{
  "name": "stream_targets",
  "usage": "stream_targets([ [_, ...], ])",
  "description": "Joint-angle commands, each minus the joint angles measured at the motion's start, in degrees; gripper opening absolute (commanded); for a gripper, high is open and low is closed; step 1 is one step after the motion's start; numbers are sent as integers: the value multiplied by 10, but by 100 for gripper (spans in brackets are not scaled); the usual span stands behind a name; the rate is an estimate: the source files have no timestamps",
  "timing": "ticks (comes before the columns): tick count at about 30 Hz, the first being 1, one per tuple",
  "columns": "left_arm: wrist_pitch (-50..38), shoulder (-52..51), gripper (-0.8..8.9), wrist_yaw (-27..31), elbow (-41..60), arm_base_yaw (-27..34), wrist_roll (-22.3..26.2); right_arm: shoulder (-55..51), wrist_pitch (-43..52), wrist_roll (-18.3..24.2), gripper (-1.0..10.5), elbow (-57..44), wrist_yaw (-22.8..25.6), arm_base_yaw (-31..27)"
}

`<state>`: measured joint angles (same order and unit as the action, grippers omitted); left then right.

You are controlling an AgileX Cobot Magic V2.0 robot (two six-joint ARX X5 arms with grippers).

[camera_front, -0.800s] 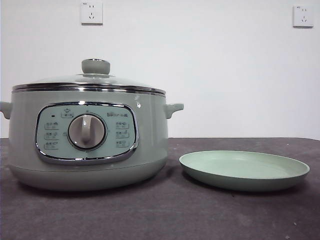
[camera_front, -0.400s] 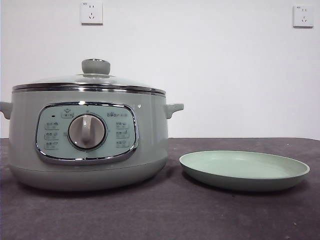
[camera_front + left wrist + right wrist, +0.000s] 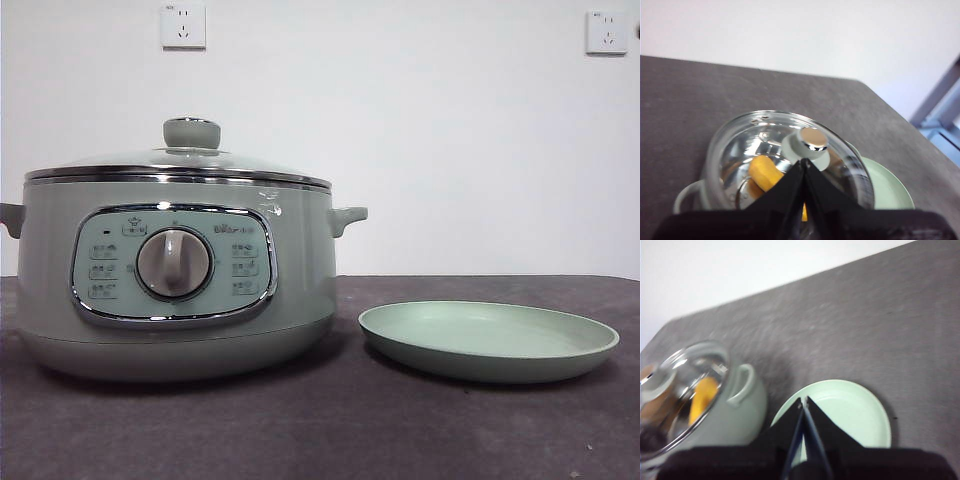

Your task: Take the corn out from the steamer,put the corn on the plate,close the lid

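Both grippers have risen since a second ago; your left gripper [image 3: 804,162], jaws together, sits nearest, lid [image 3: 790,150] knob [image 3: 806,144] straight ahead.

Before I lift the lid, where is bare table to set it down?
Bare table runs in front of the steamer and the plate, and behind both in the left wrist view. Tightest is the gap between steamer and plate. The lid is on.

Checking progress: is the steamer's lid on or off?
On: the glass lid sits level on the steamer's rim, with the corn visible under it.
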<state>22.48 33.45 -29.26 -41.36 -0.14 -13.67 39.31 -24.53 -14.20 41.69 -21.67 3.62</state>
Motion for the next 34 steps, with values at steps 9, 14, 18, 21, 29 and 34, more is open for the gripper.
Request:
stream_targets([
  [9,100,174,212,-56,-132,-2,80,146,-158,145,44,143,-159,-1],
  [14,87,222,471,-52,-158,-26,79,165,-161,136,506,143,-153,-1],
  [18,81,261,471,-8,-184,-66,82,169,-163,133,503,143,-153,-1],
  [21,81,296,467,40,-210,-108,102,169,-163,125,503,143,-153,-1],
  [29,80,388,467,158,-259,-202,139,169,-174,126,503,143,-152,-1],
  [34,79,434,467,199,-263,-232,153,169,-180,126,503,143,-133,-1],
])
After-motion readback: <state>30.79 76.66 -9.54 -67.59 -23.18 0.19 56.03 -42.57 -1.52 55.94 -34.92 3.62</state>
